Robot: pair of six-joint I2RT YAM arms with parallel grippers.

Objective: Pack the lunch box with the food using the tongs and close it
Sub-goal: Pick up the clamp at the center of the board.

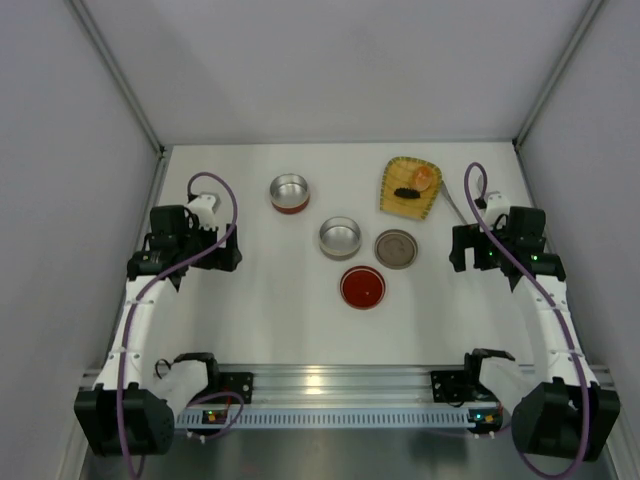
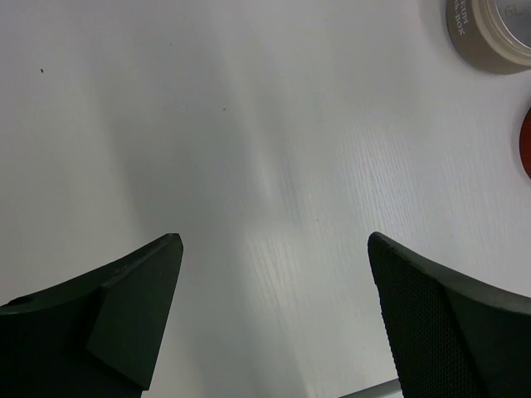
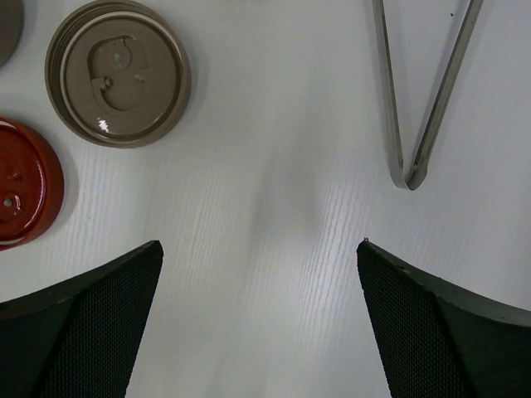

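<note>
The lunch box lies in parts at mid-table: a red-sided tin (image 1: 289, 191), a beige-sided tin (image 1: 340, 237) (image 2: 489, 33), a beige lid (image 1: 396, 248) (image 3: 118, 72) and a red lid (image 1: 362, 287) (image 3: 21, 182). The food, an orange chunk (image 1: 424, 178) and a black piece (image 1: 405, 193), rests on a yellow woven tray (image 1: 398, 168). The tongs (image 3: 415, 124) lie flat on the table ahead of my right gripper (image 3: 259, 249) (image 1: 460, 250), joined end nearest it. That gripper is open and holds nothing. My left gripper (image 2: 274, 249) (image 1: 228, 258) is open over bare table, left of the tins.
Grey walls close in the white table at the back and on both sides. An aluminium rail (image 1: 330, 385) with the arm bases runs along the near edge. Purple cables loop over both arms.
</note>
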